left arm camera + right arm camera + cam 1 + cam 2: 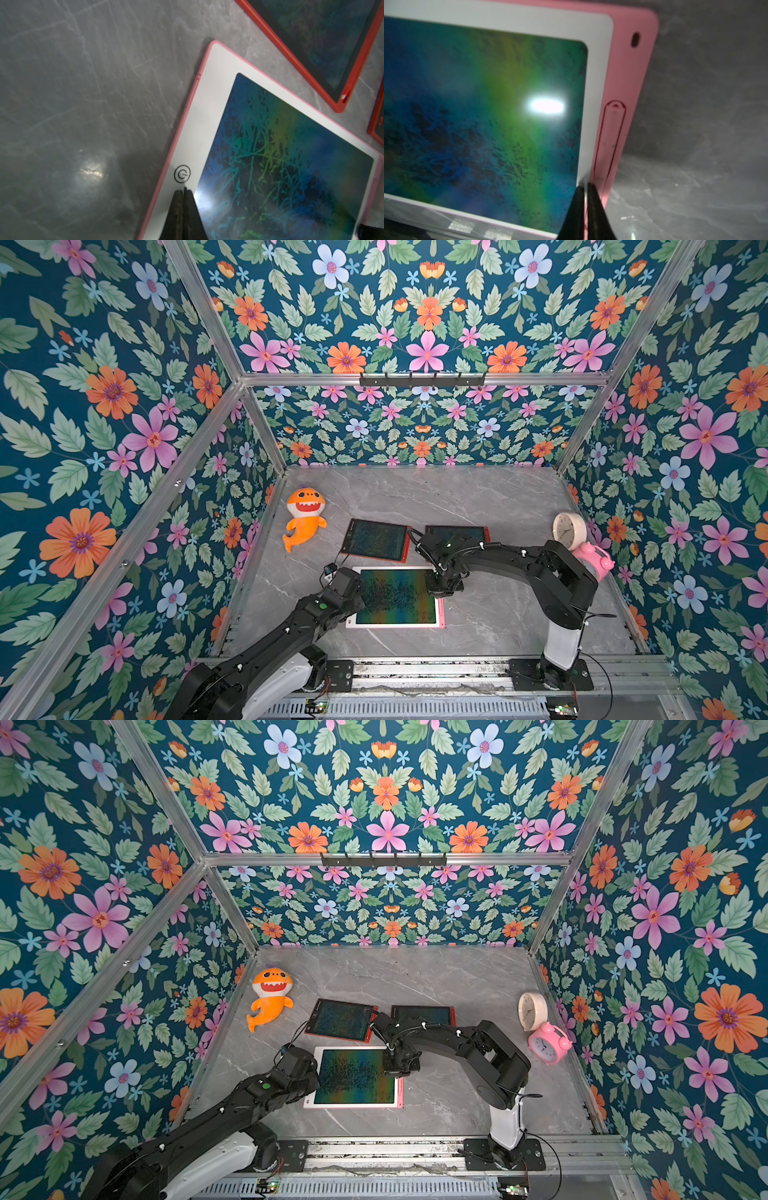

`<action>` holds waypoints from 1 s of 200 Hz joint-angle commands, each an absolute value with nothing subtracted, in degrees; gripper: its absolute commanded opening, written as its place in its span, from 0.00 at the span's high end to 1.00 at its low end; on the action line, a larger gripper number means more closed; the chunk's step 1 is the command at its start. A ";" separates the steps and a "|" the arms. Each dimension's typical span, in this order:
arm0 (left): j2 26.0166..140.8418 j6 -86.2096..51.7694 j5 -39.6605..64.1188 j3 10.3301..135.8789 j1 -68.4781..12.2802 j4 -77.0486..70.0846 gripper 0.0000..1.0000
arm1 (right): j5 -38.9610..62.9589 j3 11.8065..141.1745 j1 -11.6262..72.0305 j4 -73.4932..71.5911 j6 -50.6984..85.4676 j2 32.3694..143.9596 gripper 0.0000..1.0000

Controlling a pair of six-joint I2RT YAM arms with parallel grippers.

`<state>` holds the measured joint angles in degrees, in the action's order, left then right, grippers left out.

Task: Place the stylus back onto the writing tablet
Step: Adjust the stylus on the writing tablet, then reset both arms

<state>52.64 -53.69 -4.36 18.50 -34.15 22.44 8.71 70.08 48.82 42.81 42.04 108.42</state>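
The pink stylus lies in the groove along the right edge of the tablet and looks seated. The right tool, pressed together and empty, points at the white border just beside it. The left tool, also pressed together, is over the left border. Best to press straight down along the stylus while the left tool steadies, so the tablet cannot skid on the surface.

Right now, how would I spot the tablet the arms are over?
On the grey marble table, look at its front, between the two black arms. The writing tablet lies there: white face, pink edge, unlike the two red-framed ones behind.
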 commanded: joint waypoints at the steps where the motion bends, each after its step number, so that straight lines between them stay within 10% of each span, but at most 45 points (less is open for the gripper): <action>1: 53.00 -52.87 -2.88 18.87 -34.05 25.62 1.00 | 6.86 68.98 48.96 43.42 43.24 111.07 0.91; 105: 50.06 -48.34 -11.90 29.27 -34.05 30.91 1.00 | -0.86 65.76 47.30 42.93 42.25 95.77 0.88; 149: 42.49 -38.44 -31.65 37.35 -34.07 25.94 0.50 | -5.76 55.85 37.95 37.51 36.35 71.62 0.75; 200: 34.72 -5.15 -47.33 25.09 -34.01 -19.90 0.05 | -14.76 36.61 22.26 20.16 19.32 39.57 0.18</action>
<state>36.07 -27.24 -36.34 31.46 -34.15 9.72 -7.77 43.72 28.29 31.16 29.45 49.04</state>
